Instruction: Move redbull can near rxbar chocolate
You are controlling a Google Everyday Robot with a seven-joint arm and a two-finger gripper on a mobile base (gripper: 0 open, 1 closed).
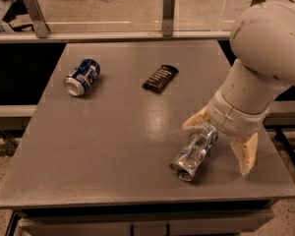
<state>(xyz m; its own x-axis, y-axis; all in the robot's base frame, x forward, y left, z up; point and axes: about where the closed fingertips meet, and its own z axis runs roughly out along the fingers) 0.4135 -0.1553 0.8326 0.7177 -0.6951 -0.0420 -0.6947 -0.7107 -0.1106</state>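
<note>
The tool [220, 137], spread wide, straddles the far-right end of the redbull can [194, 152], which lies slanted on its side.

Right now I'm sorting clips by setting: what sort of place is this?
Probably a robot test lab: a grey table backed by a glass screen on metal posts, with a redbull can, rxbar chocolate and blue can laid out. The open gripper straddles the redbull can at front right.

A grey table [113, 146] stands before a glass-panelled rail [113, 35].
</note>
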